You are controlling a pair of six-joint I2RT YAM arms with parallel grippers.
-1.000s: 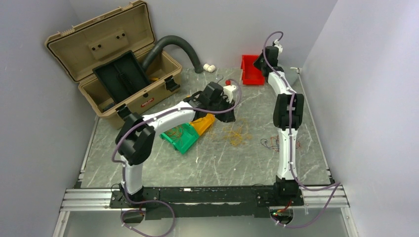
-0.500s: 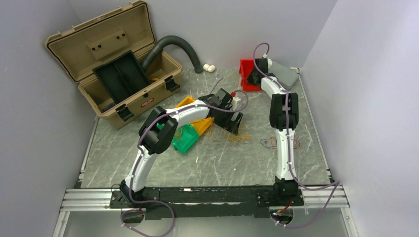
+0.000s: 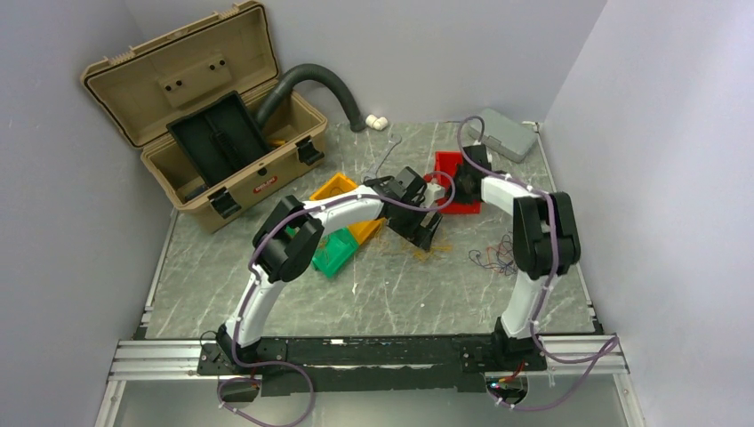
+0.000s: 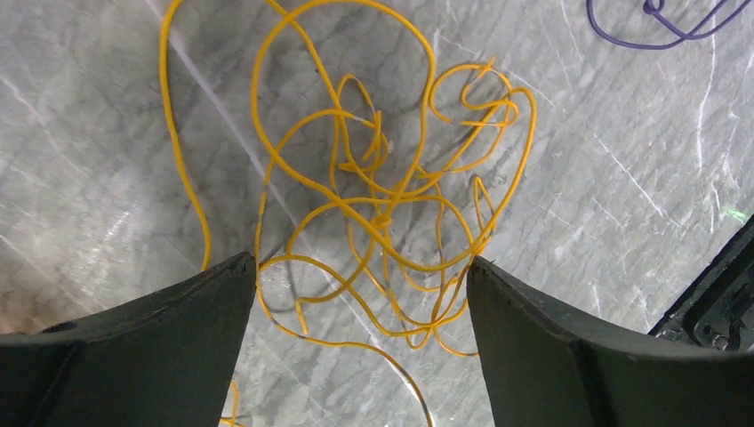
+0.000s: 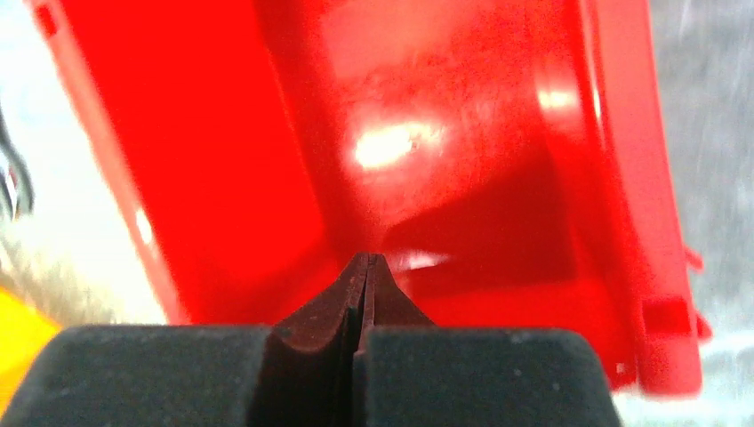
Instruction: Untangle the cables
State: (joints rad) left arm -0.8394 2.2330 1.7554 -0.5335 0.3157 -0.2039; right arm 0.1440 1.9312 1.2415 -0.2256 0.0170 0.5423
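Note:
The cables lie in separate heaps on the marble table. A yellow tangle (image 4: 382,213) (image 3: 420,249) sits directly under my left gripper (image 4: 360,260) (image 3: 425,233). That gripper is open wide, one finger on each side of the tangle's near loops, with nothing gripped. A darker bunch of red and blue wires (image 3: 496,258) lies to the right of it. More wires rest in a green bin (image 3: 333,251). My right gripper (image 5: 366,258) (image 3: 458,173) is shut, its tips inside a red bin (image 5: 462,133) (image 3: 455,185) against the bin's wall.
An orange bin (image 3: 342,191) lies by the left forearm. An open tan toolbox (image 3: 204,116) and a grey ribbed hose (image 3: 316,80) stand at the back left. A grey box (image 3: 507,133) sits at the back right, and a white fitting (image 3: 378,122) is near the hose end.
The left gripper opened and moved down over the yellow tangle. The right arm folded back, and the red bin came with it from the back edge toward the middle.

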